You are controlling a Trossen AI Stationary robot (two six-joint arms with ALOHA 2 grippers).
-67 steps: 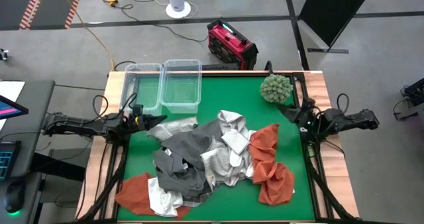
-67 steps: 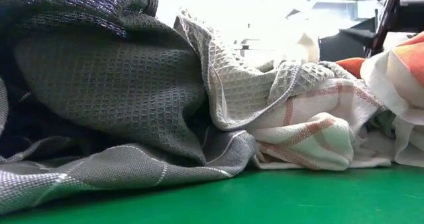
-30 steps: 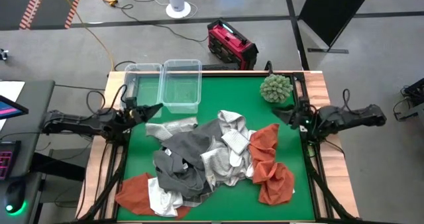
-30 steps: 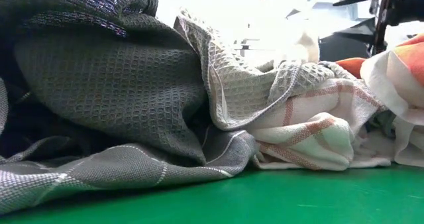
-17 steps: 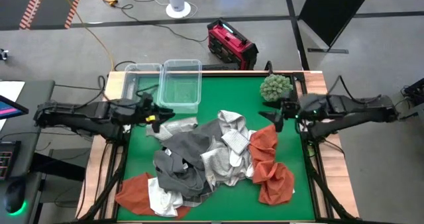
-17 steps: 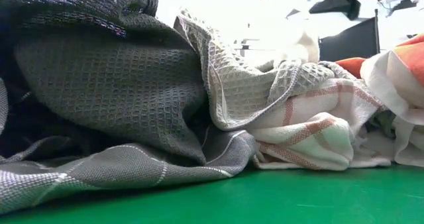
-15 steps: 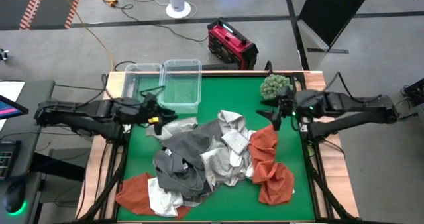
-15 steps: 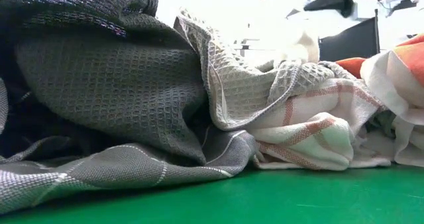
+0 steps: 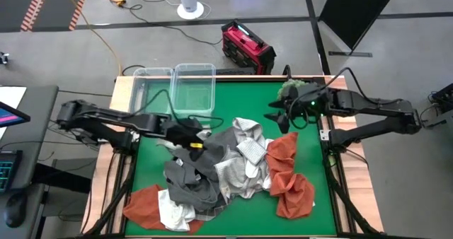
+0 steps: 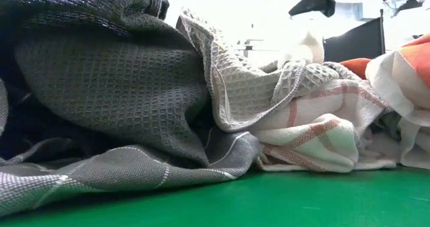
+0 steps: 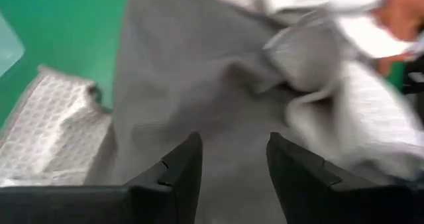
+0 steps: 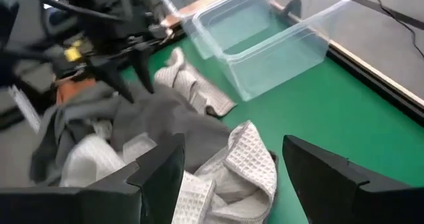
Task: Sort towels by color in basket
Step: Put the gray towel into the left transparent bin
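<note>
A: Left gripper [image 9: 190, 136] sits over the far side of the heap, fingers parted, nothing between them. In its wrist view the dark grey waffle-weave towel [image 11: 199, 98] fills the gap ahead. My read: lined up on that one because it lies on top and reaches free.

B: And the right gripper [image 9: 277, 118]?

A: Spread wide, empty, held above the green table mat [image 9: 233, 90] between the round green spiky ball [image 9: 291, 90] and the pile. Probably waiting its turn, or aimed at the rust-orange cloth [image 9: 287, 175] on its side.

B: Where are the towels now?

A: All heaped mid-table: grey, orange, plain white cloth [image 9: 170, 212], light checked waffle cloth [image 10: 235, 86]. None sorted.

B: The baskets?

A: Two clear plastic bins [image 9: 192, 90] side by side at the far left edge, both empty, near the left arm, so short carries likely.
</note>
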